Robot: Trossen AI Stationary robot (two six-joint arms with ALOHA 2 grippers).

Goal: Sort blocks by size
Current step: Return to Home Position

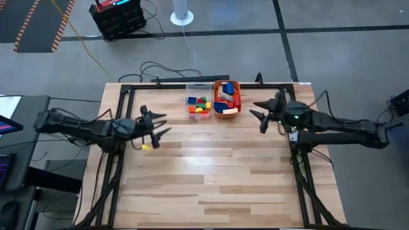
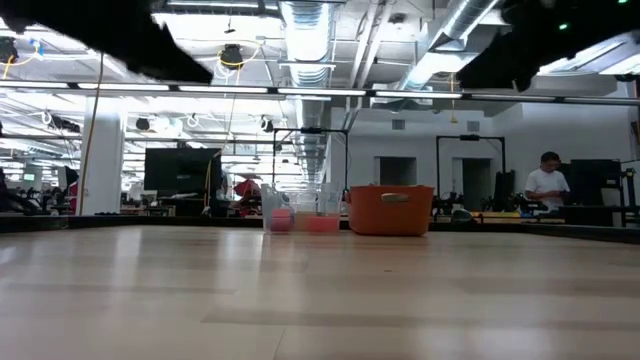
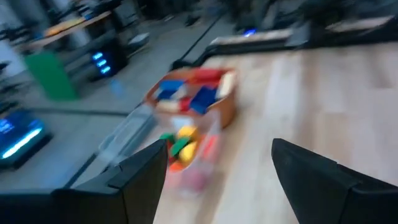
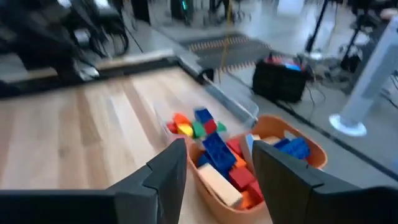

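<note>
Small blocks point(image 1: 199, 106) in red, yellow, green and blue fill the clear tub point(image 1: 190, 115) at the table's far edge. Beside it, the orange tub point(image 1: 218, 84) holds longer blocks point(image 4: 219, 154) in blue, red and plain wood. My left gripper point(image 1: 165, 123) hovers open above the table's left side, left of the tubs, with nothing between its fingers point(image 3: 298, 168). My right gripper point(image 1: 257, 116) hovers open just right of the orange tub, nothing between its fingers point(image 4: 168, 165). A small yellow thing point(image 1: 147, 145) shows by my left gripper; I cannot tell whether it is a block.
A black frame point(image 1: 192, 82) runs along the table's far, left and right edges. The wide wooden tabletop point(image 1: 211, 172) stretches toward the near edge. In the low view the two tubs point(image 2: 390, 210) stand side by side at the back, and a person stands in the room far behind.
</note>
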